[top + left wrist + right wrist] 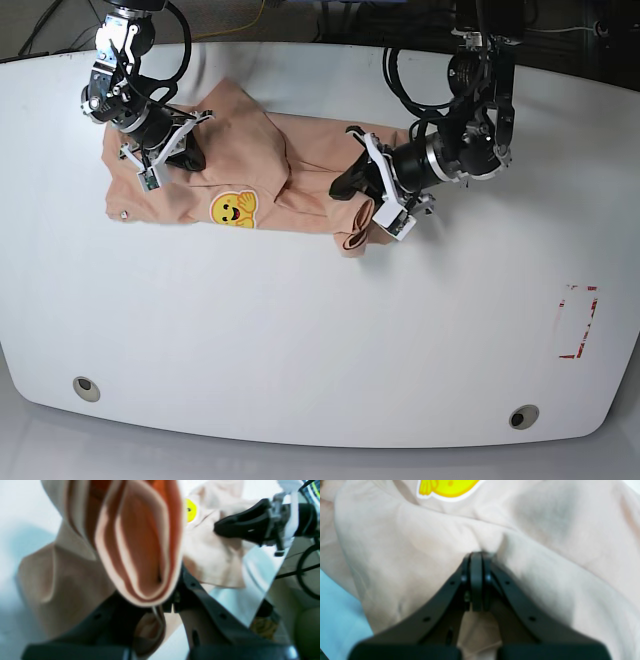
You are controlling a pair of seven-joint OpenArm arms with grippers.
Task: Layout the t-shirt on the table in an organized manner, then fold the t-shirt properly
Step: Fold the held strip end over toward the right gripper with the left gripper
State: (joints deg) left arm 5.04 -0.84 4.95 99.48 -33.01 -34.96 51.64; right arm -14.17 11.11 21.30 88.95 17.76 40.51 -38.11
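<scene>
The left end effector (160, 600) is clamped on a rolled, layered fold of the peach-pink t-shirt (290, 175), whose soft cotton hangs in loops before the lens. The right end effector (477, 557) is pinched shut on a raised ridge of the same fabric. The t-shirt lies bunched at the far side of the smooth white tabletop (320, 340). The yellow emoji print (232, 209) faces up; blur hides seam detail.
</scene>
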